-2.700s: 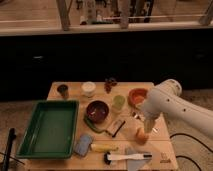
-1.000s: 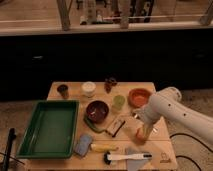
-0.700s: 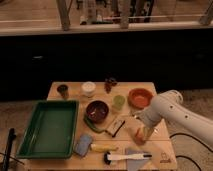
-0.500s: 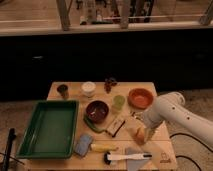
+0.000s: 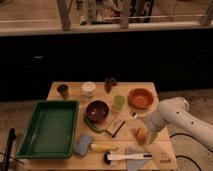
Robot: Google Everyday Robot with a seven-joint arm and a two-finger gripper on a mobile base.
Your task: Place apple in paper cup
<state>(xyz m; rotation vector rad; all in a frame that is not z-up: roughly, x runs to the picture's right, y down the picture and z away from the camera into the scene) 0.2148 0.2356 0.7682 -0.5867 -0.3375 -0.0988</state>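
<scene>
Arm lowered over last 2.7 s. Gripper [image 5: 142, 136] now at apple [image 5: 139, 131], table front-right. Grip state: cannot tell. Cup [image 5: 88, 89] well apart, rear-left. Likely grasp step; transfer pending.

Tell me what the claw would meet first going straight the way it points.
The claw, low over the right side of the light wooden table, points down. First in line looks to be the small round orange-yellow apple at its tip; whether they already touch is unclear.
</scene>
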